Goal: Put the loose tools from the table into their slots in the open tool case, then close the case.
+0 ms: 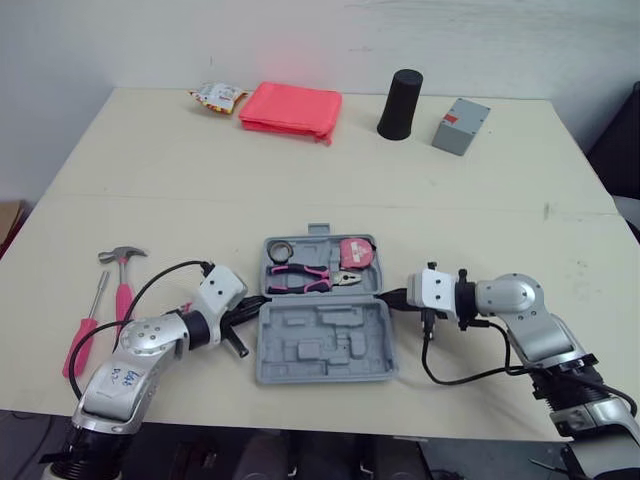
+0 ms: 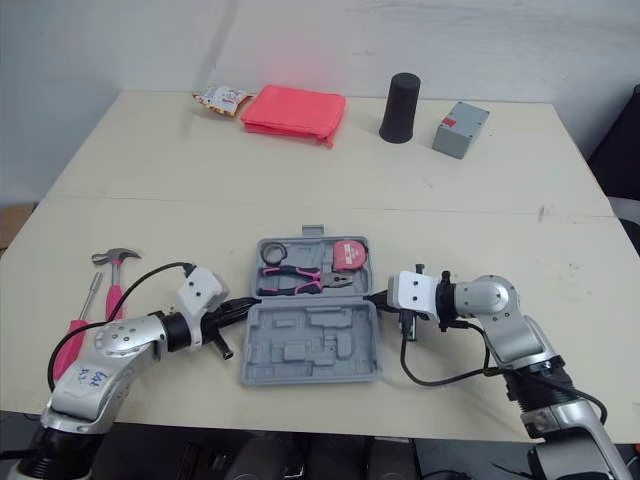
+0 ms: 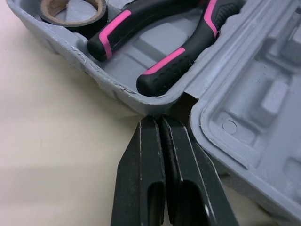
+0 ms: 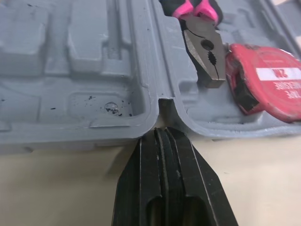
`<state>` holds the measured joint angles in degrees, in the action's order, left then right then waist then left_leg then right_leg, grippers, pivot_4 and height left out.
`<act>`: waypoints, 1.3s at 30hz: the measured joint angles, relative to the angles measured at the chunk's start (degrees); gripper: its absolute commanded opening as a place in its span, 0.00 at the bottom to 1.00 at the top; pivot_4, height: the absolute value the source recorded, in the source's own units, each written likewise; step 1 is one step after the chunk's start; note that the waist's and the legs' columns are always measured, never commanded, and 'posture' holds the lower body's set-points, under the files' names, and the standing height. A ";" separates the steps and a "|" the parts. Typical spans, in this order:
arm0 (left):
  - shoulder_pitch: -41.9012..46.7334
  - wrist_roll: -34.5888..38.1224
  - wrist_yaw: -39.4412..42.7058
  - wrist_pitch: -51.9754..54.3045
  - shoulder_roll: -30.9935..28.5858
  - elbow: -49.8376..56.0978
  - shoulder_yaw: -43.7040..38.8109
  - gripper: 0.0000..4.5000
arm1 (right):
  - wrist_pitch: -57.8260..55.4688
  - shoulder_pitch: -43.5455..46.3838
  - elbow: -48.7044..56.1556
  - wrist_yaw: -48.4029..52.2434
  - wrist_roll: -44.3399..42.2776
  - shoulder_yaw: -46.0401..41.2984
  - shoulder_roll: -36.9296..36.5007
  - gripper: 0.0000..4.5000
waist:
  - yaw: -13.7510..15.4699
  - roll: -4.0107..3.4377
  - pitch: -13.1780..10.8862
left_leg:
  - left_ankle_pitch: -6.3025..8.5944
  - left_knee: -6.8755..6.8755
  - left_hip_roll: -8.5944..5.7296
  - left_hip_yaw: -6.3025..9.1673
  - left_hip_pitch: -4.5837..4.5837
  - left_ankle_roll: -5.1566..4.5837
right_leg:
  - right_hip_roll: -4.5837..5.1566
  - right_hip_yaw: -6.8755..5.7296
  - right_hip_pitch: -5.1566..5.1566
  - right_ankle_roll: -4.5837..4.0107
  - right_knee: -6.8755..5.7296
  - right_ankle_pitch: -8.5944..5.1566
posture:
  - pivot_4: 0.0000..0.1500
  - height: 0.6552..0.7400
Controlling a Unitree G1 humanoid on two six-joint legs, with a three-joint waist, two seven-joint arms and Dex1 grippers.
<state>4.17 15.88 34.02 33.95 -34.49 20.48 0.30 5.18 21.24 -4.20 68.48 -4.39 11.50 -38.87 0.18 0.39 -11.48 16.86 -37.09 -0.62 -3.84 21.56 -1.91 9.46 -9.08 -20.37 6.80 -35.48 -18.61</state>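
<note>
- Grey plastic tool case (image 1: 325, 320) lies open and flat near the front edge of the table (image 1: 500, 220), between the two grippers.
- Its far half holds black-and-pink pliers (image 1: 305, 278), a red tape measure (image 1: 355, 252) beside the plier jaws, and a roll of tape (image 1: 279, 248) at the robot's left corner. The near half shows moulded recesses.
- Left gripper (image 3: 157, 121) has its two black fingers pressed together, with the tips at the hinge notch on the case's left side.
- Right gripper (image 4: 162, 132) is likewise pinched closed on nothing, its tips at the hinge notch on the case's right side.
- A hammer (image 1: 122, 280) and a screwdriver (image 1: 85, 325) lie side by side on the table, well to the left of the case.
- Along the far edge sit a snack packet (image 1: 217, 96), a pink pouch (image 1: 291, 108), a black cup (image 1: 400, 104) and a grey box (image 1: 461, 126).
</note>
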 measured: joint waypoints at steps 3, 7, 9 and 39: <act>-0.49 -0.44 -0.19 0.17 -0.31 0.74 -0.20 0.01 | -1.43 -1.74 2.11 0.93 -0.91 0.03 -0.17 0.00 | -0.11 0.00 0.00 | 0.01 -0.02 0.00 -0.02 -0.01 0.00 | 0.00 0.02 0.01 0.00 -0.01 0.00 | 1.00 1.00; -2.18 0.81 0.00 1.22 -0.24 1.96 -1.47 0.01 | -1.03 -1.01 1.21 0.92 -0.82 0.03 -0.25 0.00 | -0.22 0.00 0.00 | 0.03 -0.02 0.03 -0.03 -0.05 0.02 | 0.02 0.05 0.00 0.00 0.04 0.00 | 1.00 1.00; -3.11 1.47 0.68 1.43 -0.58 2.66 -2.10 0.01 | -0.26 -0.10 -0.11 1.01 -0.80 -0.01 -0.82 0.00 | -0.13 0.00 0.00 | 0.03 -0.01 0.04 -0.03 -0.04 0.03 | 0.03 0.04 -0.01 0.00 0.04 0.00 | 1.00 1.00; -32.81 14.95 9.41 -17.51 -3.62 -17.70 -66.91 0.99 | 17.99 -5.49 -34.54 7.50 -13.27 -27.52 -15.53 1.00 | -0.05 -0.03 -0.07 | 0.72 -0.14 0.33 -0.24 -0.05 0.04 | 0.14 -0.01 0.10 -0.21 0.77 0.23 | 1.00 1.00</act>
<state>-28.64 30.83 43.43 16.44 -38.10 2.78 -66.61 23.17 15.74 -38.74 75.98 -17.66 -16.02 -54.40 0.13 0.36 -11.55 17.58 -37.23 -0.29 -4.07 21.51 -1.87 9.60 -9.09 -20.28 6.60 -34.71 -18.38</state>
